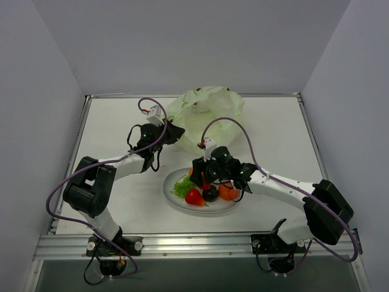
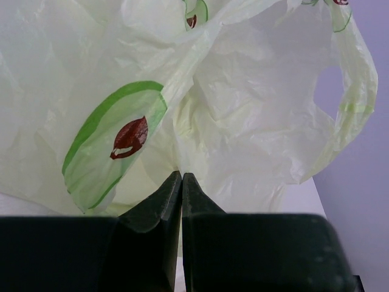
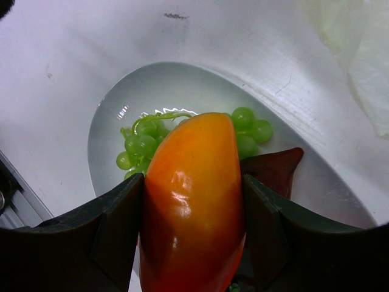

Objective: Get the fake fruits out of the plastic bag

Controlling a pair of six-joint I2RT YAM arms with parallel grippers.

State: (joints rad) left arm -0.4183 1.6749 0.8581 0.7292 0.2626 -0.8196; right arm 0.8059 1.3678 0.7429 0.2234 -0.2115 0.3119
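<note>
The plastic bag (image 1: 205, 109) lies crumpled at the back middle of the table and fills the left wrist view (image 2: 243, 109). My left gripper (image 1: 177, 135) is shut on the bag's near left edge, its tips (image 2: 182, 177) pinching the film. My right gripper (image 1: 196, 176) is shut on the orange-red oval (image 3: 194, 207) and holds it over the white plate (image 1: 176, 201). On the plate lie the green grape bunch (image 1: 182, 186), a red strawberry-like piece (image 1: 194, 197), a dark maroon ball (image 1: 210, 194) and the round orange (image 1: 229, 193). The grapes (image 3: 141, 147) show behind the oval.
The plate's rim (image 3: 106, 118) lies on the white table near the front rail. A dark maroon piece (image 3: 276, 170) lies beside my right finger. An edge of the bag (image 3: 364, 61) shows at the far right. White walls enclose the table.
</note>
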